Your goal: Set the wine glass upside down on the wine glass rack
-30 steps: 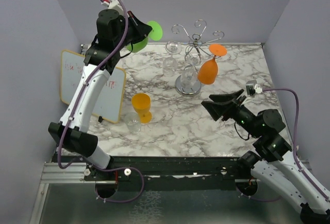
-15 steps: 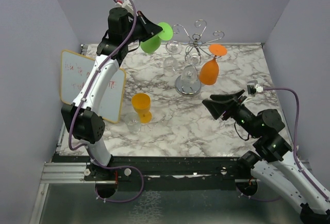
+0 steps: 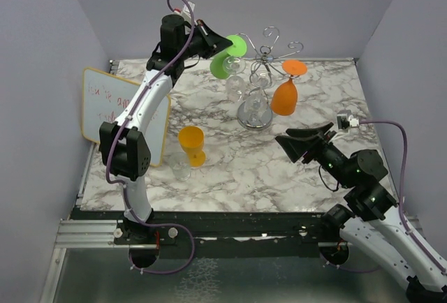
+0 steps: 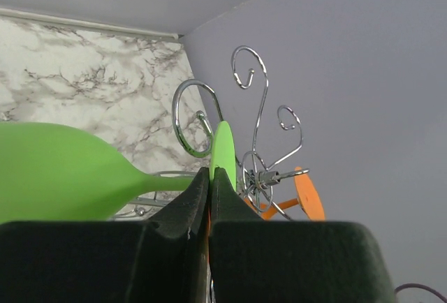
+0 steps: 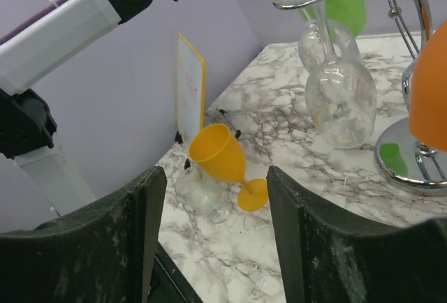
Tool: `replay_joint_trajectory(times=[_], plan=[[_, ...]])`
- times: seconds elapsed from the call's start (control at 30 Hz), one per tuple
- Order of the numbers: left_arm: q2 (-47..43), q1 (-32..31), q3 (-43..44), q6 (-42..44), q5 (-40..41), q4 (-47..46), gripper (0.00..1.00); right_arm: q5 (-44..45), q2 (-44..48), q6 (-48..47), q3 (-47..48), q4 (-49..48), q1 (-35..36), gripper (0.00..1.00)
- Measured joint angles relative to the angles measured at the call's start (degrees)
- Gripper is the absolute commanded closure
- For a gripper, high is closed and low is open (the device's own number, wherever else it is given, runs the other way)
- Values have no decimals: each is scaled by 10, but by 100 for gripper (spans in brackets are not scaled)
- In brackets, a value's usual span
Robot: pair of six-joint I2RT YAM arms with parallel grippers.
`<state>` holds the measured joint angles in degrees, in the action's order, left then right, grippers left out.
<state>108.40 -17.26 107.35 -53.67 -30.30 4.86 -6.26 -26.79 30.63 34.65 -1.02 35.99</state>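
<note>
Green and opaque, the wine glass (image 3: pixel 223 65) looks to us like plastic, so we judge it light, stiff and less breakable than the clear glasses (image 3: pixel 255 100) hanging on the wine glass rack (image 3: pixel 265 55). Its smooth, thin stem is probably slippery, and the bowl's weight could turn it within a loose grip.

The left gripper (image 4: pixel 210 174) is clamped tight on the edge of the foot. We think this is the best place to hold it, because the stem stays clear and the bowl hangs free. The glass is carried high above the table (image 3: pixel 230 167) at the rack's left side. It hangs roughly upside down, with the foot toward a curled chrome arm (image 4: pixel 187 118). We cannot tell whether foot and wire touch.

The stem has to slide into a loop so the foot catches on the wire, and the rack may rock if nudged.

1 orange glass (image 3: pixel 282 97) hangs upside down on the rack's right side. The right gripper (image 3: pixel 297 139) hovers high and well apart from the rack, jaws spread and holding nothing.
</note>
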Motion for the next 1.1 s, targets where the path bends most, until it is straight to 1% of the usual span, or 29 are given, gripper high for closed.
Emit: replay_joint_trajectory(times=[0.17,0.3,0.43,0.9,1.1], plan=[[10,0,19,-19,-19,-16,100,7,5,0,-1,1,0,36],[32,0,56,-34,-31,-26,100,10,3,0,-1,3,0,36],[51,0,74,-52,-44,-35,100,12,2,0,-1,4,0,36],[77,-6,77,-107,-70,-99,100,21,2,0,-1,5,0,36],[124,-6,132,-117,-70,-111,100,22,2,0,-1,6,0,36]])
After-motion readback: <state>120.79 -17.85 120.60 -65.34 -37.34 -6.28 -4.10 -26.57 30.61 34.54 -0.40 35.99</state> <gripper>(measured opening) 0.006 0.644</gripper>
